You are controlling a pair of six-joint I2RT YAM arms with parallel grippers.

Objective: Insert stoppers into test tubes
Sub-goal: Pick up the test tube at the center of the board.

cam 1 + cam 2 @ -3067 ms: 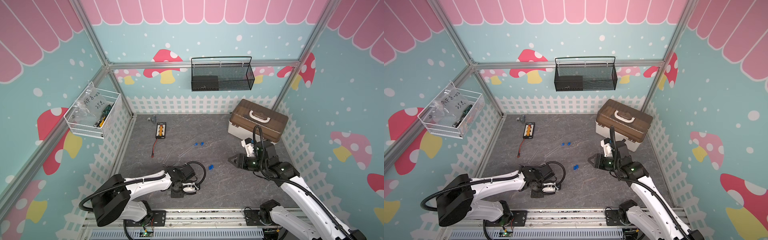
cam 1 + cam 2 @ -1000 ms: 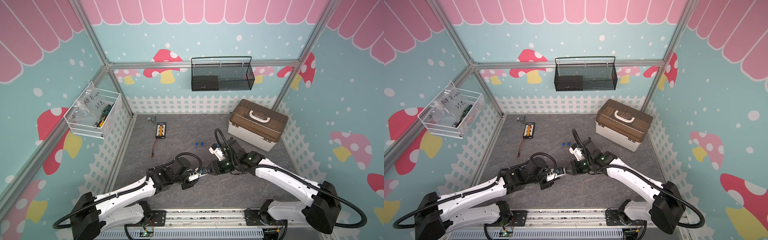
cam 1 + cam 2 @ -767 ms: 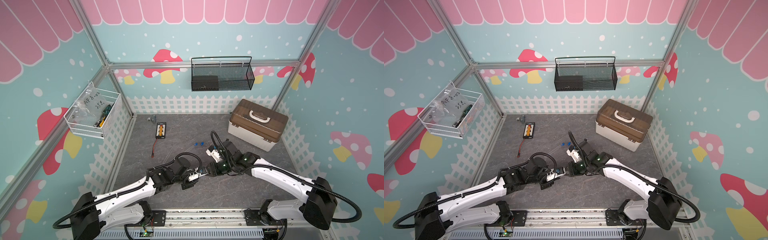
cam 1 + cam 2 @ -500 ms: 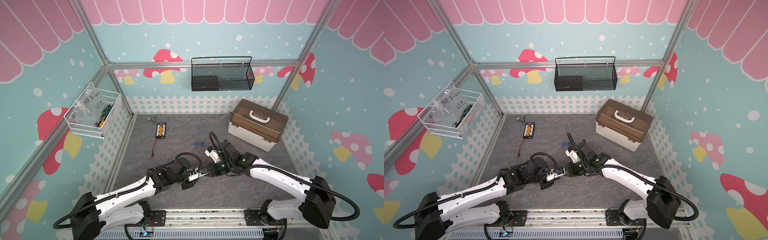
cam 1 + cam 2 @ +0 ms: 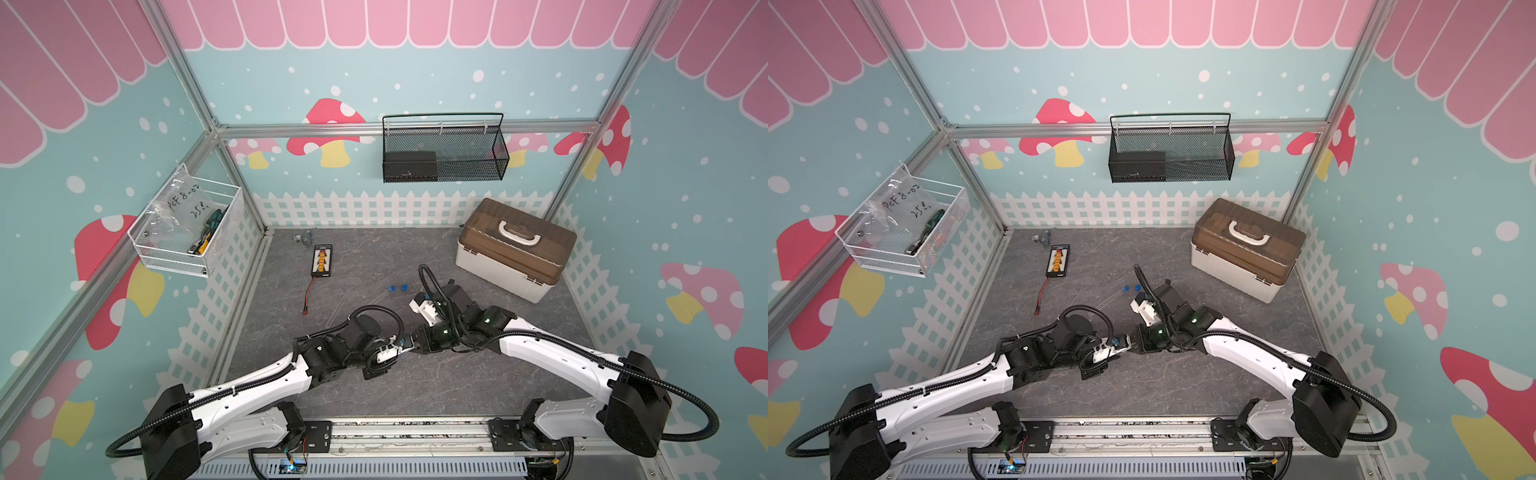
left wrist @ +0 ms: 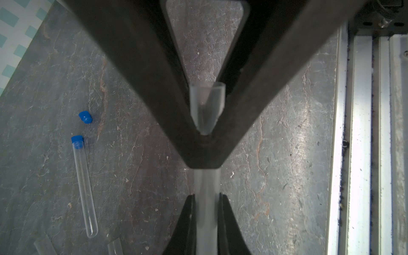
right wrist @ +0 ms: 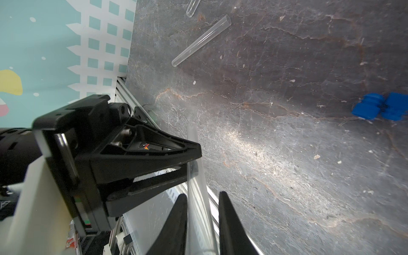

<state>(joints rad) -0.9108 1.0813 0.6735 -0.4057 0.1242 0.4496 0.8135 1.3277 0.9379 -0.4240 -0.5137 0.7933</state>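
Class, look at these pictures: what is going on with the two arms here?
The left gripper is shut on a clear, unstoppered test tube, held off the grey table. The right gripper has its fingers either side of the same tube; whether it grips yet is unclear. On the table lie one stoppered tube, three loose blue stoppers and two other open tubes.

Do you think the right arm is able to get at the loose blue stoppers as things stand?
Probably, though not at once. The loose blue stoppers lie in the open near the right end effector, but its fingers straddle the test tube the left end effector holds; it must withdraw first.
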